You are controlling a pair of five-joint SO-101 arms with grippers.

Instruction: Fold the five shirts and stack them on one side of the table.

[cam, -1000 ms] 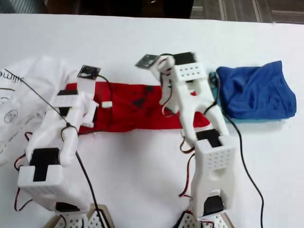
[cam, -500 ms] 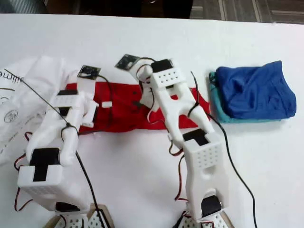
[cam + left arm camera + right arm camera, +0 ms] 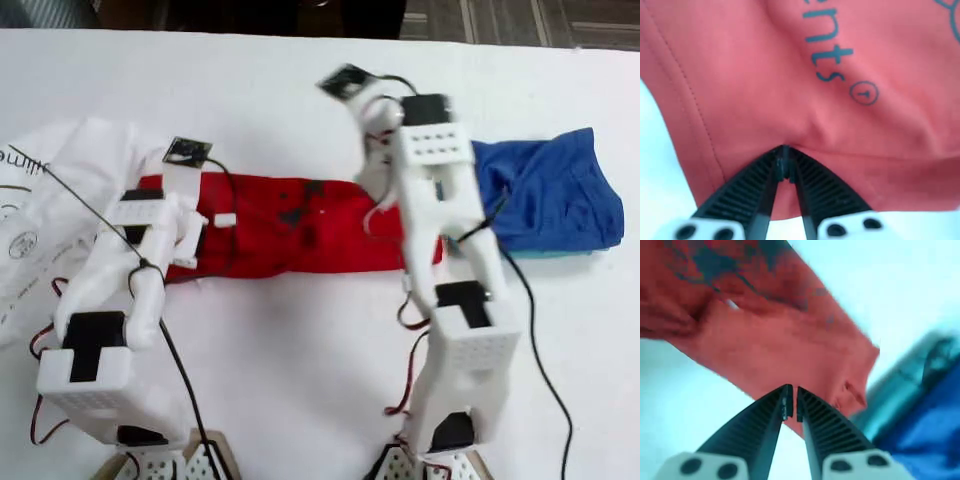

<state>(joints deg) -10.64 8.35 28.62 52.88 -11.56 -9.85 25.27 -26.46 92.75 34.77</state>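
Across the middle of the table [image 3: 300,370] the red shirt [image 3: 290,225] lies as a long narrow band, its long axis running side to side in front of both arms. The left gripper [image 3: 785,161] is closed on it: its tips meet on a small pucker of red cloth near the hem, at the band's left end. The right gripper [image 3: 791,402] hangs above the band's other end with its jaws drawn almost together, a thin slit between them and, as far as I can see, no cloth in it. That free end sits just beside the stack on the right, where a blue shirt [image 3: 545,190] rests on a teal one [image 3: 540,254]. A loose white heap [image 3: 60,190] lies at the far left, touching the red band's held end.

The next fold probably brings one end of the band over the other. The free end lies below the right gripper and slightly towards the stack, so the right arm is the nearer one to take it; it would need to open and come down first.
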